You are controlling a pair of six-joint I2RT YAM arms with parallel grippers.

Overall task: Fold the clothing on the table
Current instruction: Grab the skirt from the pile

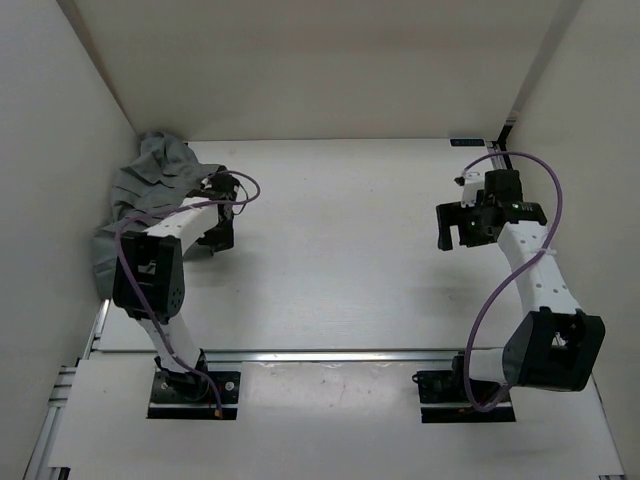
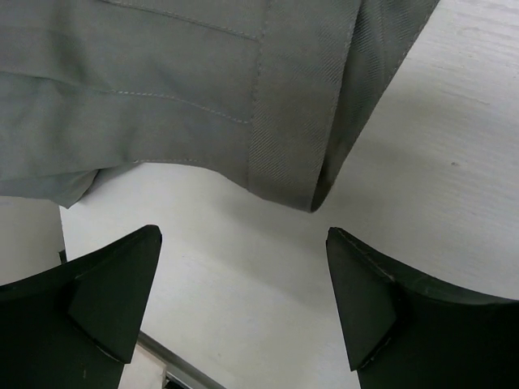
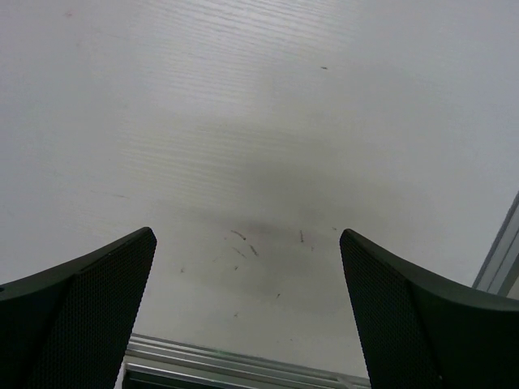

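Top external view, item one: the medium-grey pleated fabric garment (image 1: pixel 150 185) is lying bunched in the far-left corner of the large flat white matte table (image 1: pixel 340 230), crowding against the white side wall (image 1: pixel 60 150).

Risks, as judged:
- The heap is hiding its own layers, so a pinch here is likely taking several folds at once, or only one, and dragging a lump rather than spreading it.
- The wall is leaving the left arm little room, so a bump is possible.
- The plain hem band (image 2: pixel 280 121) is curling under, so it may slip free.

Left gripper (image 2: pixel 243 235): fingers standing wide apart, gripping nothing, with the hem corner lying just ahead of the tips and apparently untouched.

Right gripper (image 3: pixel 247 235): fingers likewise spread wide, hovering over bare table well apart from the garment, carrying nothing.
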